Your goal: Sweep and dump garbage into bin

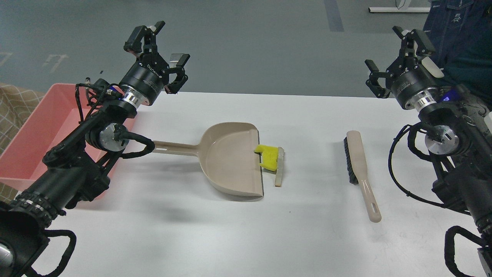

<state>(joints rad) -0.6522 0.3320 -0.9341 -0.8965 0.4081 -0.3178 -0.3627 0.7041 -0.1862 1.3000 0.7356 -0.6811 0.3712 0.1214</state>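
At dustpan (230, 161) lip, yellow chunk (269, 157), stick (280, 167)

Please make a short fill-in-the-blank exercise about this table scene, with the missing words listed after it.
1. The yellow chunk lies at the ____ of the dustpan.
2. The brush lies to the ____ of the stick.
3. Both pincers, left and right, are ____ and hold nothing.
4. The tub at the table's left edge is ____ in colour.

Missing words: mouth; right; open; pink
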